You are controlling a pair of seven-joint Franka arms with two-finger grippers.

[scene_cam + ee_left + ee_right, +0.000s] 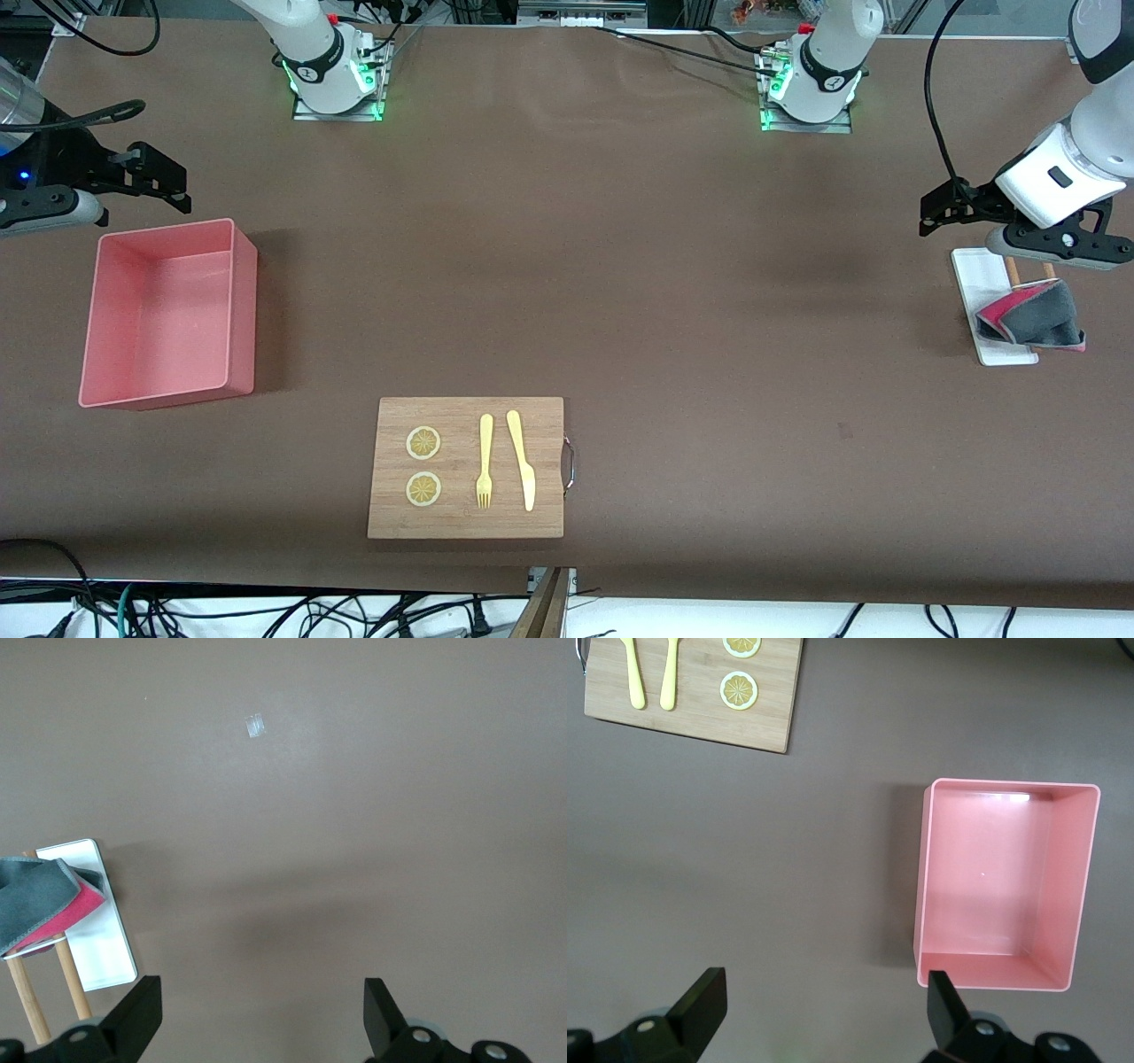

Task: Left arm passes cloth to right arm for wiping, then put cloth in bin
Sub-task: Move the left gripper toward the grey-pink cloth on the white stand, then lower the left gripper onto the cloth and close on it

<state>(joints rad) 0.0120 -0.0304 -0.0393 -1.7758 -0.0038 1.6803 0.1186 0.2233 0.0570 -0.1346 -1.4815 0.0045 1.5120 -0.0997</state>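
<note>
The cloth (1032, 317) hangs on a small wooden rack over the white tray (974, 270) at the left arm's end of the counter, just below the left hand (930, 208), fingers apart; the right hand (168, 182), also spread, waits by the bin (244, 301).

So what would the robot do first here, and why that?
Probably the left gripper, open above the table, moves over the cloth and lowers to grasp it. The cloth still hangs untouched on its rack, the bin is empty, and the open right gripper waits near it.
</note>
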